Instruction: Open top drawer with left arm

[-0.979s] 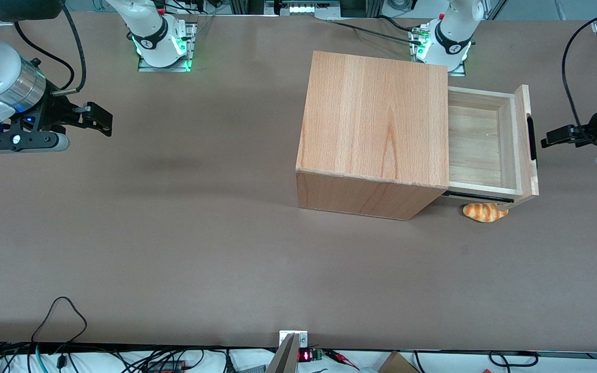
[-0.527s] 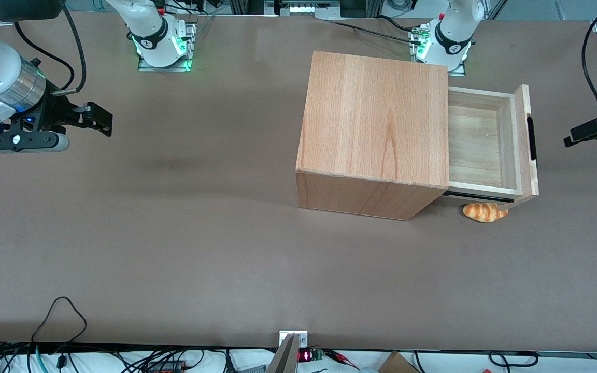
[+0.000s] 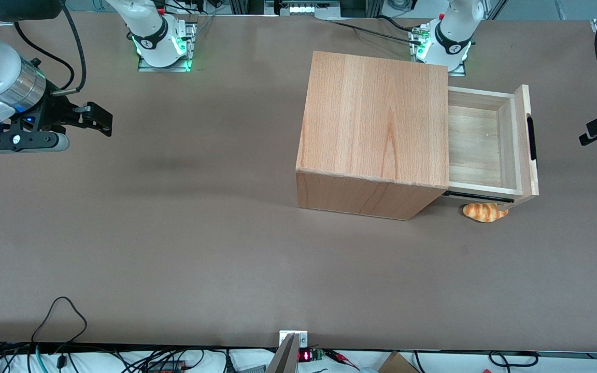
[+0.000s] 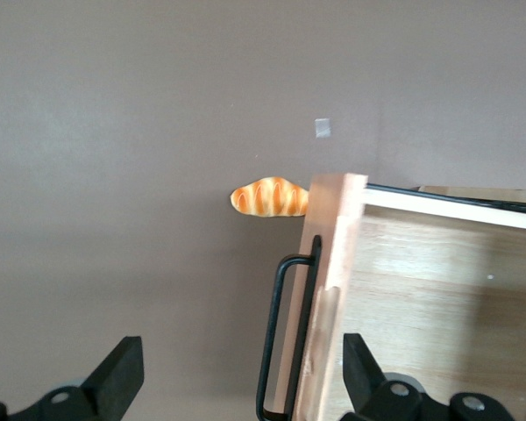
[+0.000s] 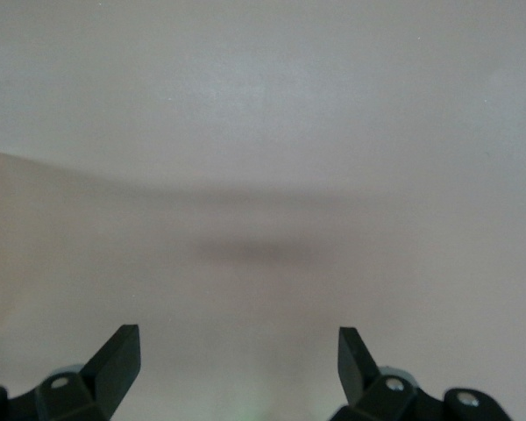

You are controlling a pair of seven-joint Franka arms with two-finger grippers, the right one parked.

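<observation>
The top drawer (image 3: 524,103) stands pulled well out of the wooden cabinet (image 3: 376,124), showing its pale bare inside. Its slim black bar handle (image 3: 531,137) runs along the front panel (image 4: 329,289). My left arm's gripper (image 3: 590,133) hovers in front of the drawer, apart from the handle, toward the working arm's end of the table. In the left wrist view the gripper (image 4: 238,351) is open, its black fingers (image 4: 123,364) spread wide, holding nothing. The handle (image 4: 280,333) and the drawer's front panel show between them, lower down and untouched.
A toy croissant (image 3: 485,212) lies on the brown table beside the drawer's front corner nearer the front camera, also seen as the croissant (image 4: 269,196) in the left wrist view. The arm bases (image 3: 446,44) stand at the table's back edge.
My gripper has drawn away from the drawer handle toward the working arm's end of the table. The drawer has stayed pulled out at the same spot.
</observation>
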